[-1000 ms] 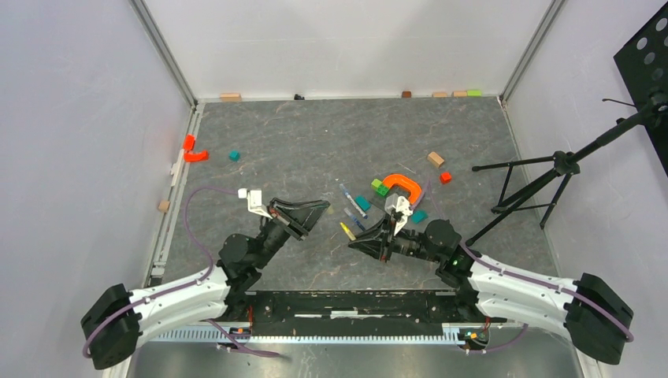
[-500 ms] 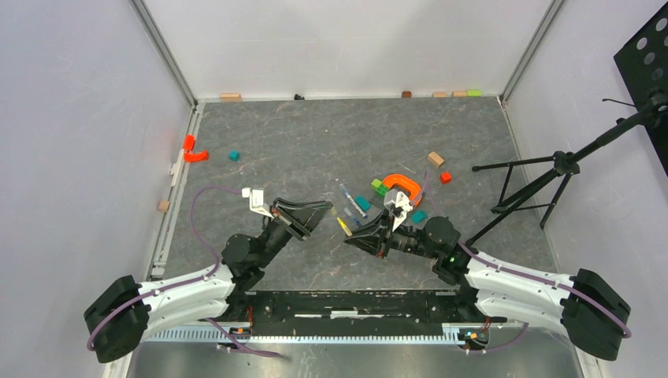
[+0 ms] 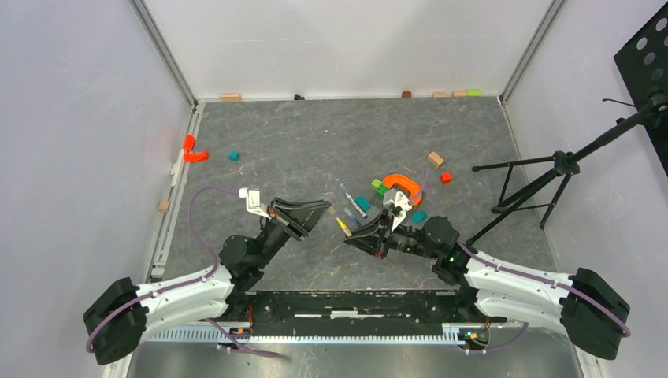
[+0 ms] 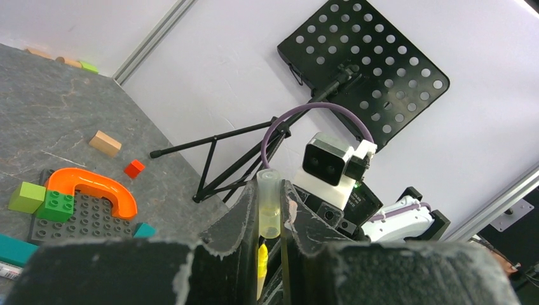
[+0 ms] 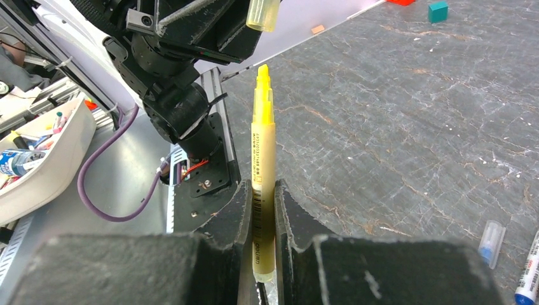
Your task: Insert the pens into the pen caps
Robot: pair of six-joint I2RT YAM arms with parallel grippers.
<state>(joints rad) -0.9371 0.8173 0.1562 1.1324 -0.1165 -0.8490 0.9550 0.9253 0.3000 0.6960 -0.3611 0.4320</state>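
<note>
grey marbled surface (image 3: pixel 315 150). centre-right: white-barrelled pen (image 3: pixel 346 194), loose pen cap (image 5: pixel 491 240) just beside it, teal block (image 3: pixel 361 203), red block (image 3: pixel 445 177), wooden block (image 3: pixel 436 159). far left: orange piece (image 3: pixel 194 155), teal cube (image 3: pixel 234 156).

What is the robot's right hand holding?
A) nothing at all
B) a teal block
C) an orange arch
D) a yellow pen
D: in the right wrist view the right gripper is clamped on the yellow pen, whose tip points up at the cap held by the left gripper.
</note>
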